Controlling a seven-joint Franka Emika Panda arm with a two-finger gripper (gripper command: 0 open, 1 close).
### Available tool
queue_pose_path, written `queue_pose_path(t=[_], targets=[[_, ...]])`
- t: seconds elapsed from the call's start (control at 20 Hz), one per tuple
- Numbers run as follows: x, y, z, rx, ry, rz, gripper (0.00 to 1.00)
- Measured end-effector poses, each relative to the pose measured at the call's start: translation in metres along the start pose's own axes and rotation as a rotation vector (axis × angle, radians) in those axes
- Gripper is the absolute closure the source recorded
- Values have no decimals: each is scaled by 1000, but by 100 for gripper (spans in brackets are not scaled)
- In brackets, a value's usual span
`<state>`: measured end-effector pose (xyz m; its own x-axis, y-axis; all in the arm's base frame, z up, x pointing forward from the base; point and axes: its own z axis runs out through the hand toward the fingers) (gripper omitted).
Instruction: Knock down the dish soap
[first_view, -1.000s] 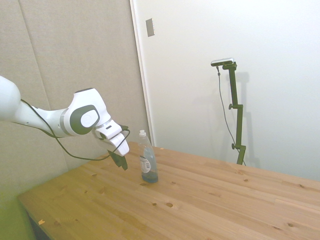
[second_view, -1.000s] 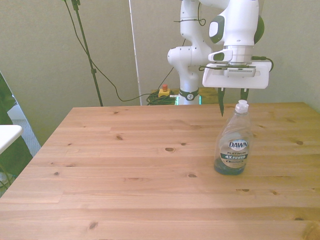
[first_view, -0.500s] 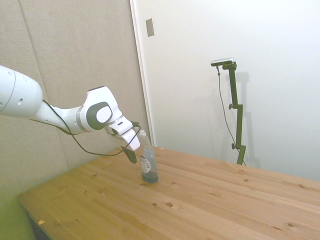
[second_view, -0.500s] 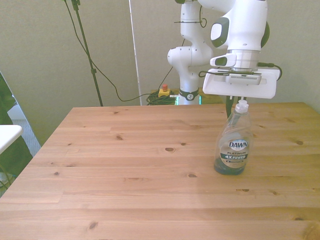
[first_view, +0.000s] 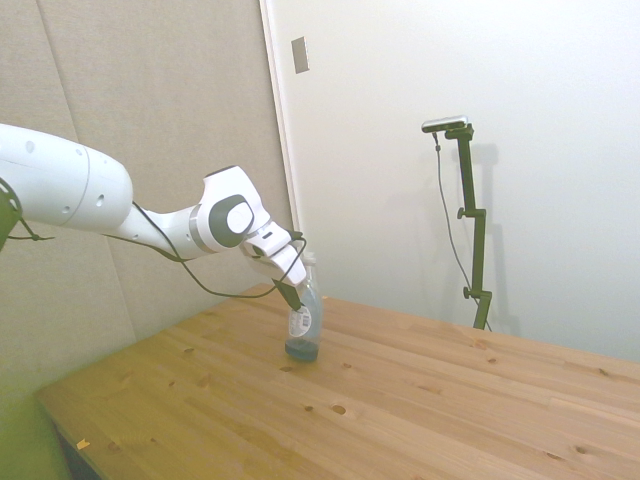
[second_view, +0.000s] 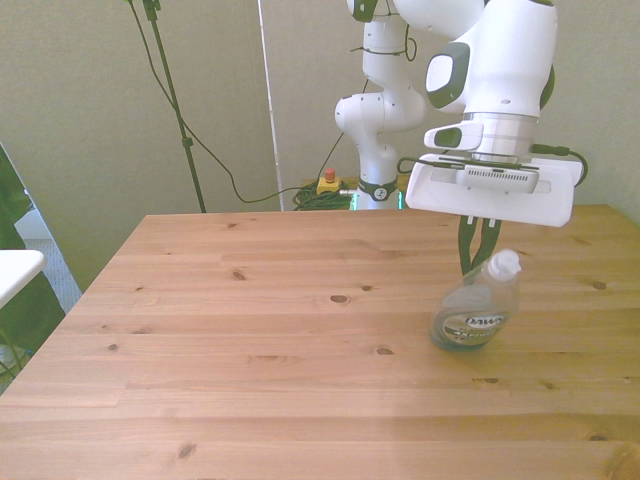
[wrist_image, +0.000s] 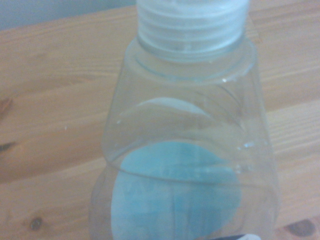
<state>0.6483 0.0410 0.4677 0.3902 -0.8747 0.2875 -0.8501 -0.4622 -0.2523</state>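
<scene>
The dish soap (second_view: 473, 312) is a clear bottle with a white cap and a little blue liquid. It stands on the wooden table (second_view: 250, 380) at the front view's right and leans over, cap tipped away from the arm. My gripper (second_view: 477, 262) is right behind its neck, pressed against the upper part, with its dark fingers (second_view: 466, 245) drawn close together and holding nothing. From the side, the dish soap (first_view: 303, 325) tilts away from the gripper (first_view: 292, 296). Up close in the wrist view, the dish soap (wrist_image: 190, 150) fills the picture, threaded neck and blue label showing.
The table's back edge (second_view: 300, 216) runs well behind the bottle. A white object (second_view: 15, 268) pokes in at the front view's left edge, off the table. Bare wood stretches in front of the bottle (second_view: 300, 400).
The arm has advanced toward the bottle, reached its neck and pushed it from upright into a lean. The fingers, wide apart a second ago, have drawn together.
</scene>
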Motion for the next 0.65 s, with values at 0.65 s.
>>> queue_pose_path(t=[0.65], targets=[[65, -39, 11, 72, 94, 66, 100]])
